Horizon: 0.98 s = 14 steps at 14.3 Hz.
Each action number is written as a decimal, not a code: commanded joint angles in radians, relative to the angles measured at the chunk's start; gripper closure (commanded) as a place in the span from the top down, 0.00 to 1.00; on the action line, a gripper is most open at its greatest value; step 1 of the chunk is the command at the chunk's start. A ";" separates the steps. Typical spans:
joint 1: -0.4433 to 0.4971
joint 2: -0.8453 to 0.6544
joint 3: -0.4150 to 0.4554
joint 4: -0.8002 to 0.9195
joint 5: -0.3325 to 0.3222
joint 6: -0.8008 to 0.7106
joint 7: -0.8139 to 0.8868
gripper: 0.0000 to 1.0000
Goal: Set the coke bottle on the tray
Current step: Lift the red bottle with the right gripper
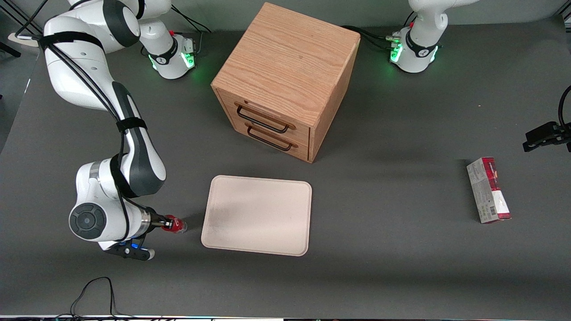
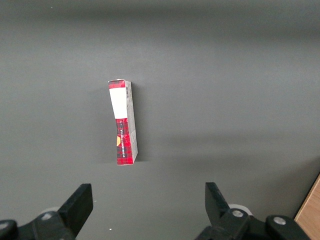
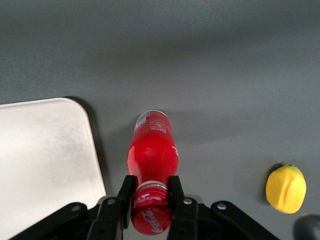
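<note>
- Coke bottle [image 3: 151, 150]: held by its neck just under the red cap, body pointing away from the wrist toward the table. Red label, clear base showing at the end away from the cap. In the front view the coke bottle [image 1: 175, 224] sits just beside the tray, apart from it, off its rim. Whether the base touches the table cannot be told.
- Gripper [image 3: 151, 192]: fingers [image 3: 125, 192] closed in on the bottle neck, one each side, narrow gap filled by the cap and neck. In the front view the gripper [image 1: 164, 221] is raised, near the tray corner nearest the working arm and the front camera.
- Tray [image 1: 257, 215]: cream-beige, rounded corners, low rim, flat on the dark table [image 1: 383, 267], nothing on it. Lies nearer the front camera than the drawer cabinet. One rounded corner of the tray [image 3: 47, 165] shows in the right wrist view, beside the bottle with a strip of table between.
- Drawer cabinet [image 1: 285, 80]: wooden, two drawers with dark handles, both shut.
- Yellow lemon-like lump [image 3: 285, 189]: on the table near the bottle, apart from it.
- Red-and-grey carton [image 1: 488, 190]: lying flat toward the parked arm's end of the table, well apart from the tray; also seen as the carton [image 2: 122, 122] in the left wrist view.
</note>
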 commanded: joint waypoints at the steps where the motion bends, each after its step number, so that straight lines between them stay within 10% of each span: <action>1: 0.005 -0.019 -0.004 -0.005 -0.013 -0.006 0.031 0.00; 14: -0.029 -0.462 -0.017 -0.005 0.098 -0.492 -0.026 0.00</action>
